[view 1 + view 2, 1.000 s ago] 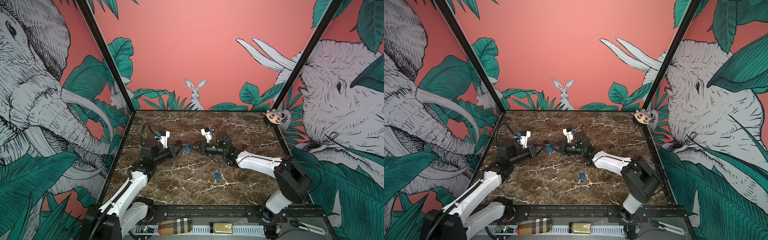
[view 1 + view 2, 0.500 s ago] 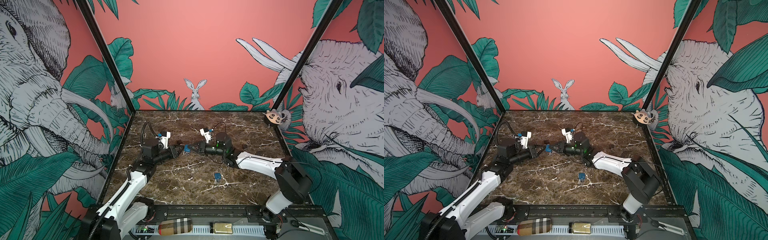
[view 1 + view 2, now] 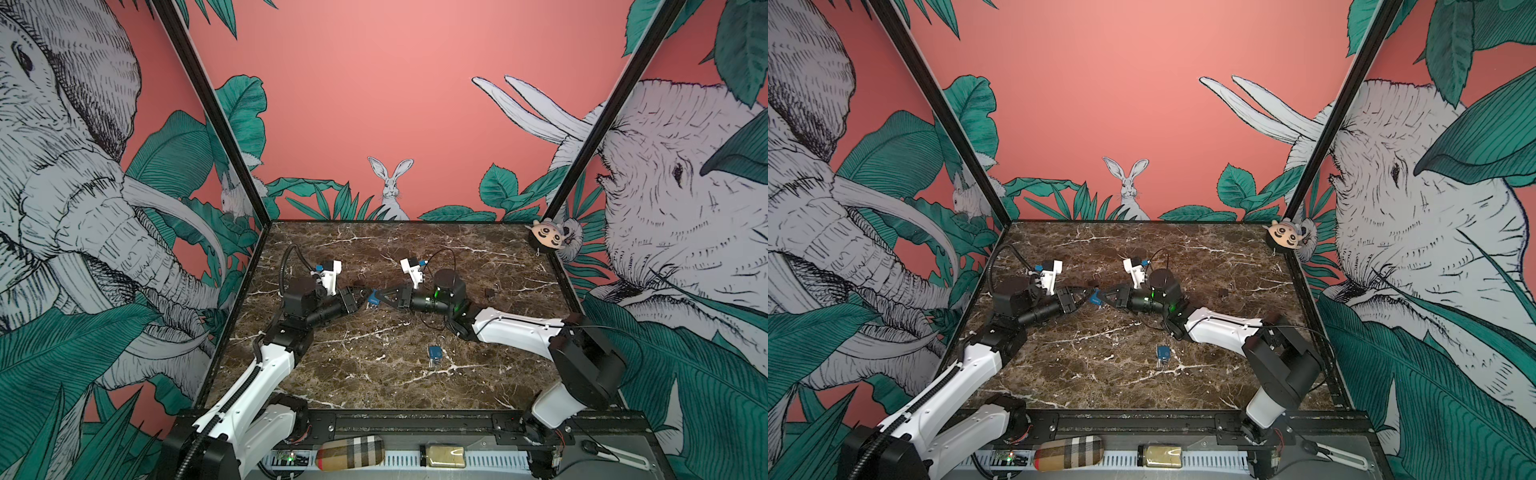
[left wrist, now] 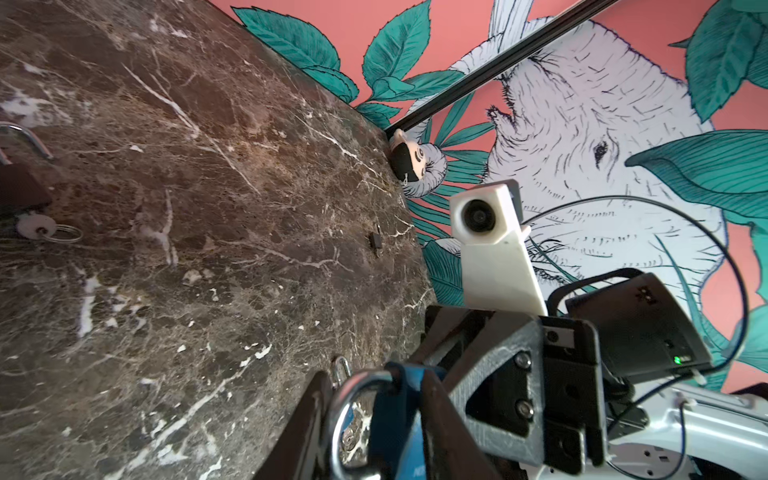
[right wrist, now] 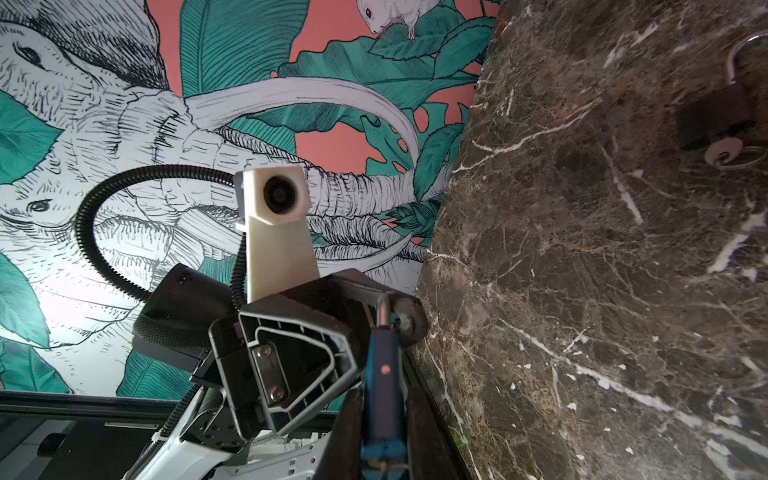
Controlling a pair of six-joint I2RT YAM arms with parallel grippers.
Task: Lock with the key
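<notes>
A blue padlock (image 3: 372, 298) (image 3: 1095, 298) hangs above the middle of the marble table, and my right gripper (image 3: 377, 297) (image 5: 384, 399) is shut on its body (image 5: 382, 374). My left gripper (image 3: 363, 293) (image 4: 374, 376) faces it from the left. It is open, and its dark fingers (image 4: 307, 411) straddle the lock's silver shackle (image 4: 345, 399). I cannot tell whether the shackle is pushed home. A white-headed key (image 4: 35, 226) (image 5: 723, 151) on a ring sticks out of a black padlock (image 4: 16, 187) (image 5: 715, 120), which lies on the table just behind the grippers.
A second blue padlock (image 3: 434, 354) (image 3: 1163, 354) lies on the table (image 3: 374, 374) near the front, right of centre. A small black object (image 3: 490, 293) (image 4: 376, 240) sits towards the right edge. A plush toy (image 3: 548, 237) hangs at the back right corner post.
The left gripper's jaws, shut a second ago, have parted around the blue padlock's shackle. The right gripper still holds the padlock in the same place.
</notes>
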